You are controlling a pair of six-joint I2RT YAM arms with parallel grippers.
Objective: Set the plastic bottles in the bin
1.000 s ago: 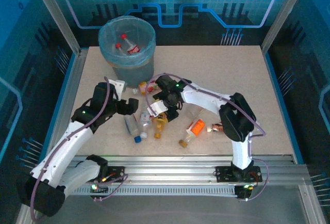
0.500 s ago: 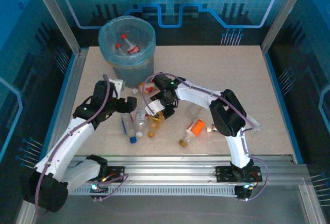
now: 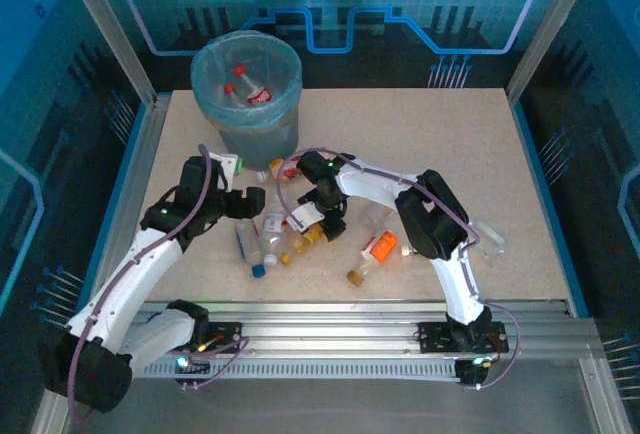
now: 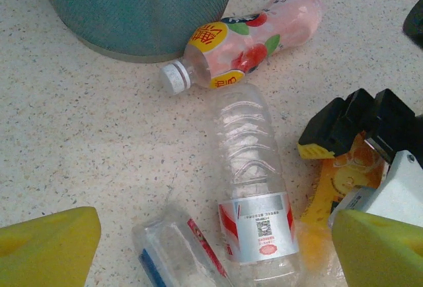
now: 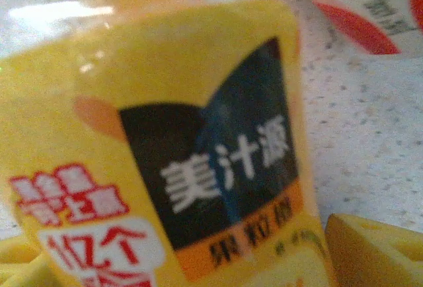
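near the speckled beige worktop's point(image 3: 430, 134) front edge, a small clear plastic bottle with a blue cap point(image 3: 256, 259) lies untouched. mid-worktop, the right gripper point(image 3: 322, 226) has come down off the pile onto the yellow-labelled orange juice bottle point(image 5: 165, 135), which has turned a little. its pads straddle the bottle, but i cannot tell if they clamp it. the left gripper point(image 4: 211, 247) stays spread wide over the clear ribbed bottle with a red-and-silver label point(image 4: 248, 168). at the far left corner, the round translucent pale-blue plastic bin point(image 3: 255, 139) holds two red-capped bottles point(image 3: 255, 89). a pick seems to be starting, and most bottles are still out.
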